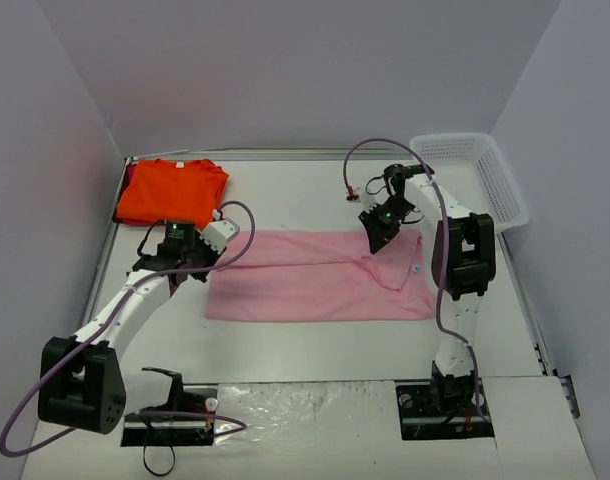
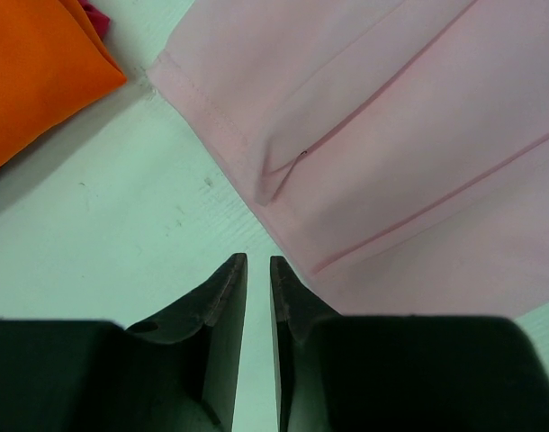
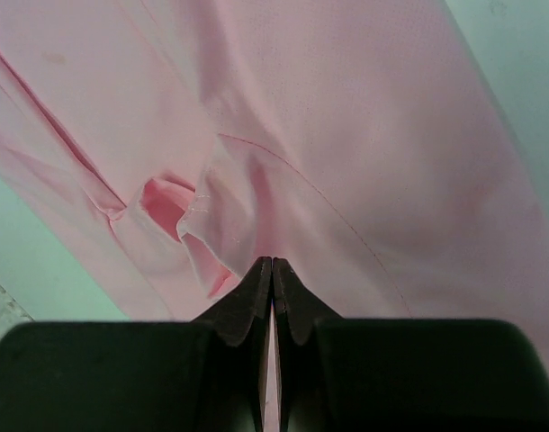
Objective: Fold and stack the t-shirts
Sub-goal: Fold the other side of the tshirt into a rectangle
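The light pink t-shirt [image 1: 305, 285] lies flat across the middle of the table, folded into a long band. My right gripper [image 1: 378, 238] is shut on a fold of the pink t-shirt [image 3: 364, 135] near its right end and holds that flap slightly raised; the jaws [image 3: 272, 263] pinch cloth. My left gripper [image 1: 200, 268] hovers just off the shirt's left edge. Its jaws [image 2: 258, 261] stand a narrow gap apart with bare table between them, and the pink hem [image 2: 400, 135] lies just beyond. The orange t-shirt [image 1: 173, 190] lies folded at the back left and shows in the left wrist view [image 2: 31, 72].
A white mesh basket [image 1: 495, 175] stands at the back right corner. A dark red cloth edge [image 2: 94, 13] peeks from under the orange t-shirt. Walls close off the back and both sides of the table.
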